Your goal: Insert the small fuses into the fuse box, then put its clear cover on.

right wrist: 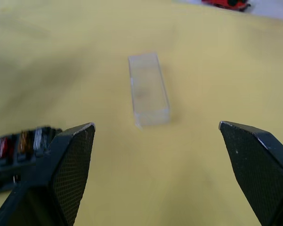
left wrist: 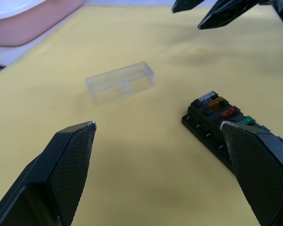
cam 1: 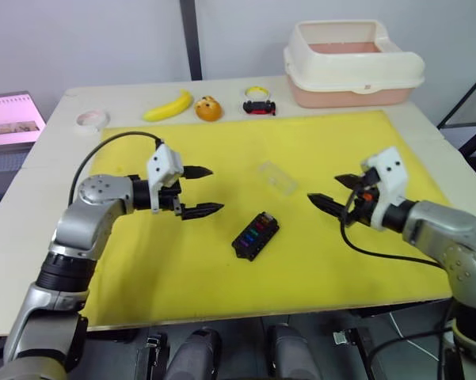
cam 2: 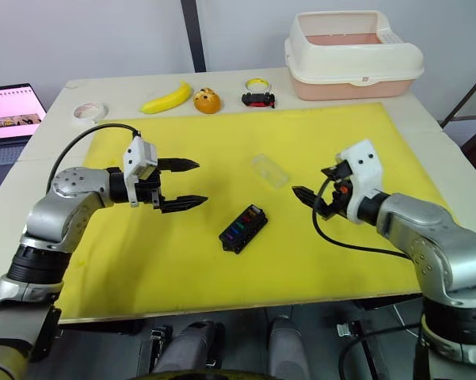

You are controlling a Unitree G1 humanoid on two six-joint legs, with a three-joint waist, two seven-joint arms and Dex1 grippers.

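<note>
- My left end effector (cam 1: 196, 191) hovers over the yellow mat (cam 1: 182, 269), fingers spread wide apart and gripping nothing, pointing toward the middle of the mat.
- My right end effector (cam 1: 337, 191) is likewise released, its black fingers parted, aimed inward from the right side of the mat and holding nothing.
- The fuse box (cam 1: 255, 235) lies on the mat between my two end effectors, a little nearer to me than both, set at a slant.
- The small fuses (cam 1: 257, 231) sit in its slots in a coloured row; in my left wrist view I make out grey, orange-brown, red and green ones.
- The clear cover (cam 1: 278, 177) lies on the mat beyond the fuse box, apart from it, not touched by either end effector.
- Along the far edge of the tabletop (cam 1: 47, 142) sit a white tape roll (cam 1: 92, 119), a banana (cam 1: 169, 106), an orange toy (cam 1: 208, 108) and a small black-and-red toy car (cam 1: 259, 106).
- A cream and pink bin (cam 1: 351, 63) stands at the far right corner.
</note>
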